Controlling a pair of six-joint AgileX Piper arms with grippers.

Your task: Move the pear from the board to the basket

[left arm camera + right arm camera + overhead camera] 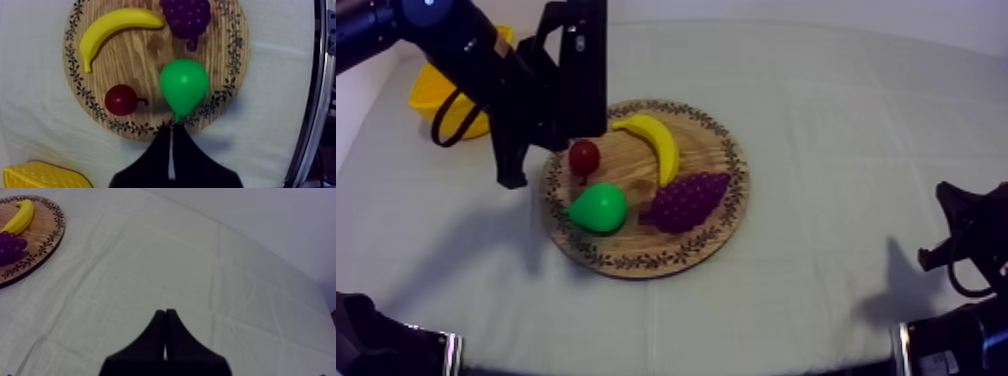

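The green pear [598,207] lies on the round wooden board [734,160], at its front left, narrow end toward the rim. My left gripper [514,181] hangs over the board's left edge, shut with nothing in it. In the left wrist view its fingers [171,132] meet as a narrow wedge just off the board [140,60], short of the narrow tip of the pear [183,85]. The yellow basket [436,95] stands at the far left behind the left arm; its corner [40,175] lies beside the gripper. My right gripper [941,228] rests low at the right, its fingers [165,315] shut over bare cloth.
The board also carries a banana [656,140], a bunch of grapes [686,198] and a small red fruit [584,156], which lies just behind the pear. The left arm reaches across between the basket and the board. In the right wrist view the board [35,238] lies far off.
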